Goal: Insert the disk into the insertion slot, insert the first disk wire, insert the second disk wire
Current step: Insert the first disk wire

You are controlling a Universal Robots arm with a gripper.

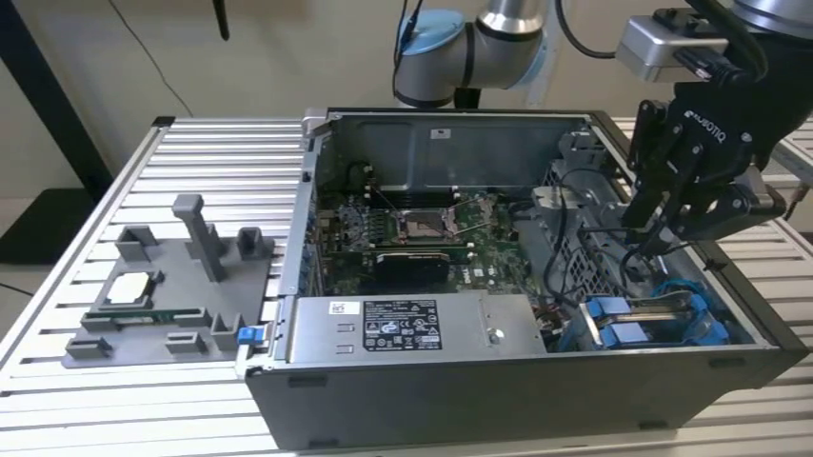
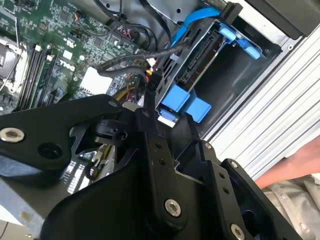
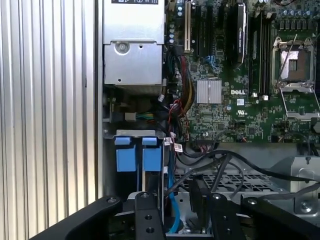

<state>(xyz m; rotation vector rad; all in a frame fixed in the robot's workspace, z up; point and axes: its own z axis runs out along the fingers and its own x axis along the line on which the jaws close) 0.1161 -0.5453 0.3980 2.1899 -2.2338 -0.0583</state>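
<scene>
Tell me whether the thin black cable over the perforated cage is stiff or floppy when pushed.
Probably floppy: the thin black cable lies in loose curves over the perforated grey metal cage. Likely light, since it arches unsupported.

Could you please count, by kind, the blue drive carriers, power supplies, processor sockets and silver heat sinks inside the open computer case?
Blue drive carriers: 2
Power supply: 1
Processor socket: 1
Silver heat sink: 1
Total: 5
</scene>
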